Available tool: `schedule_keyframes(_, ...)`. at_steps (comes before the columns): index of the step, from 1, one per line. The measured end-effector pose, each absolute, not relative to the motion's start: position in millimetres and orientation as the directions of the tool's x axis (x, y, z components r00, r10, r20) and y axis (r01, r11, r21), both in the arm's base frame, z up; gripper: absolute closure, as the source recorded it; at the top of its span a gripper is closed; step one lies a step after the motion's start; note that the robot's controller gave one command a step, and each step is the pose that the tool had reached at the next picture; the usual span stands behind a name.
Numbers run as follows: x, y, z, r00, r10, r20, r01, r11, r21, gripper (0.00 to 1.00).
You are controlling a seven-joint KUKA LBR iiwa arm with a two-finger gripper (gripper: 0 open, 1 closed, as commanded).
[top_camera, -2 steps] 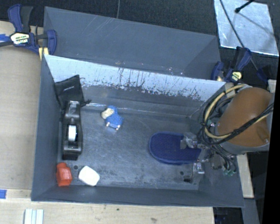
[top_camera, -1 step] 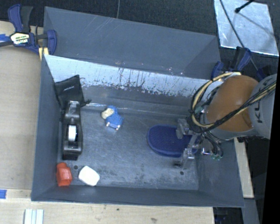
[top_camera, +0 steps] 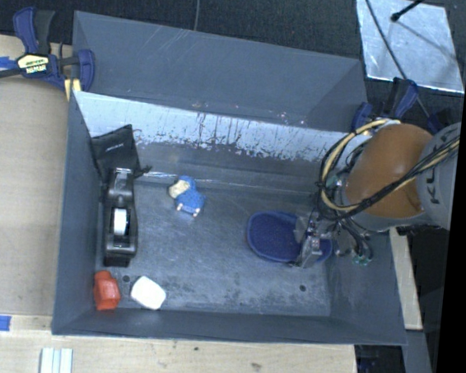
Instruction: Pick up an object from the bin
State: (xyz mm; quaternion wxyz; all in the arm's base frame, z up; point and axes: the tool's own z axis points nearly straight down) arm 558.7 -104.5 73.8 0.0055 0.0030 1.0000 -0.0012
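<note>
Scarring the grey bin [top_camera: 230, 293] are dark scratches [top_camera: 221, 143].

In the bin [top_camera: 228, 73], a tape dispenser [top_camera: 121, 211] lies left, a small toy [top_camera: 186, 196] centre, a dish [top_camera: 271, 235] right beside the gripper [top_camera: 309, 249].

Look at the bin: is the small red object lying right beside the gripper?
No, the red object lies at the view's lower left beside a white lump, while the gripper is at the right.

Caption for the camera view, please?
Arm at the right edge of a dark blue oval object; black tape dispenser, small toy, red piece and white piece at left.
</note>
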Motion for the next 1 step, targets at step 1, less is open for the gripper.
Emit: schedule_keyframes(1,575.9,-98.3,233.9,-1.000,-0.019,-0.013,-0.019,1.000,-0.003,1.00)
